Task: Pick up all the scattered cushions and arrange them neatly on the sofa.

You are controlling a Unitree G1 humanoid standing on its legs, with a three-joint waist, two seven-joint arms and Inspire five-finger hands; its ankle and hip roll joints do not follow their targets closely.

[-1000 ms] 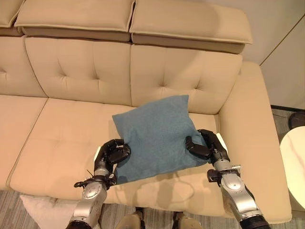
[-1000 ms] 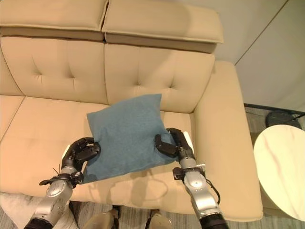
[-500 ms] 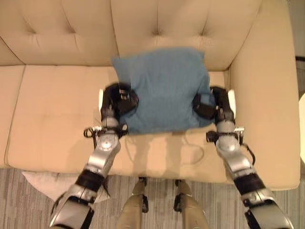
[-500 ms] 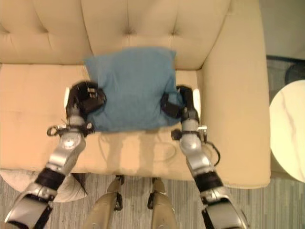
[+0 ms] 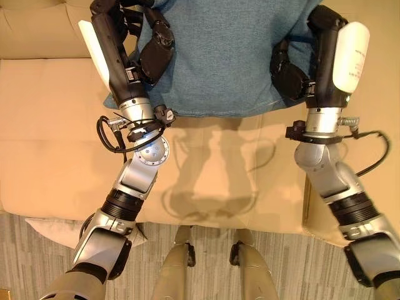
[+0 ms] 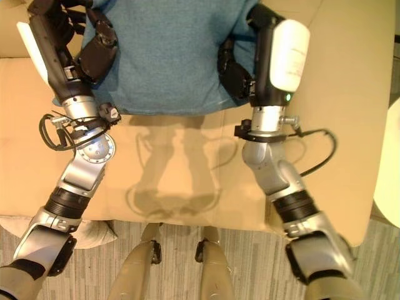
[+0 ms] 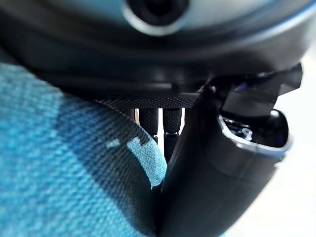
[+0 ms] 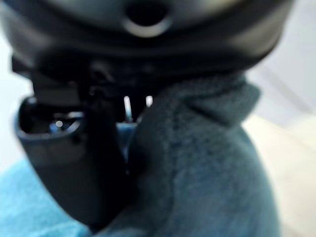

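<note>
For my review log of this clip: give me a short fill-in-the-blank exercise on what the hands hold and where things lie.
1. Both hands grip one ____ cushion.
2. The left hand and the right hand hold it at ____ sides.
3. The cushion is held over the beige ____.
4. A white cushion lies on the ____.

Missing words: blue; opposite; sofa; floor

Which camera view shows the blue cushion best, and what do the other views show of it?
The left eye view shows the blue cushion best: its wide face and lower edge over the sofa, held between the left hand and right hand. The right eye view shows nearly the same. Each wrist view shows a close patch of its fabric beside that hand.
</note>
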